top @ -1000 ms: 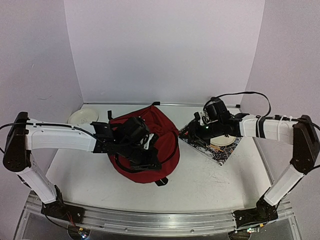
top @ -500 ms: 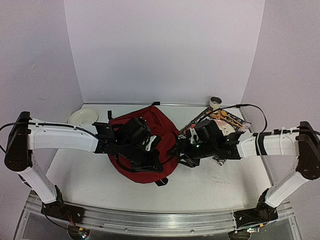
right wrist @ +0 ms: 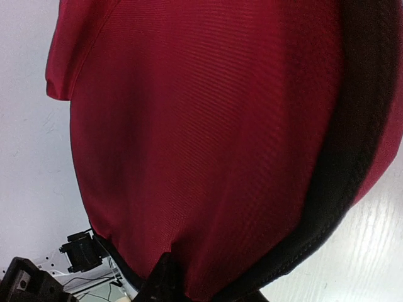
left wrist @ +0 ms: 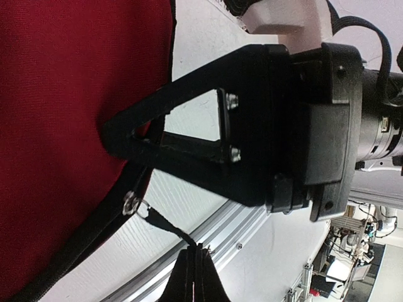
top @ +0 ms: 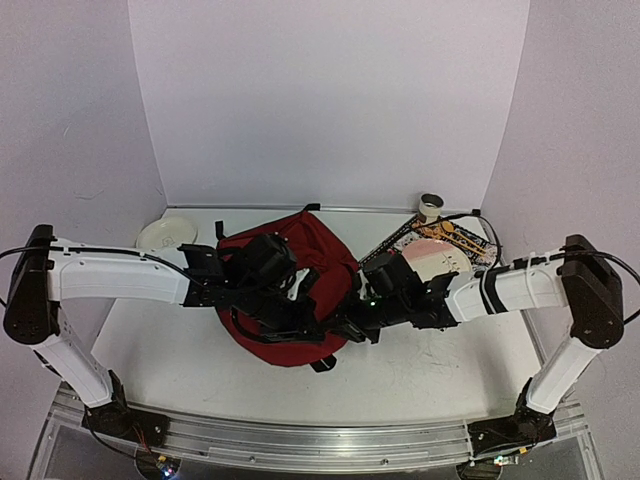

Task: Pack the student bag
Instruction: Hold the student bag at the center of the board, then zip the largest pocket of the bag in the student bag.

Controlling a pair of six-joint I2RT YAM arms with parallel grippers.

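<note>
The student bag (top: 322, 250), dark red with black trim, lies flat in the middle of the table. My left gripper (top: 303, 305) is over its near edge. In the left wrist view this gripper (left wrist: 195, 267) is shut on the black zip pull cord (left wrist: 157, 220), which runs taut from the metal slider (left wrist: 130, 202). My right gripper (top: 345, 322) reaches in from the right to the bag's near right edge. In the right wrist view the bag's red fabric (right wrist: 208, 126) fills the frame and lies between the right gripper's (right wrist: 208, 290) fingers, which are still apart.
A colourful book (top: 462, 240) lies at the back right with a pale plate (top: 432, 262) on it, and a small white roll (top: 431, 206) stands behind. A white plate (top: 167, 233) sits at the back left. The aluminium rail (top: 300, 445) borders the near edge.
My right arm swung left from the book to the bag's near right edge, and its jaws are still open around the fabric. The left arm kept its hold and place.
</note>
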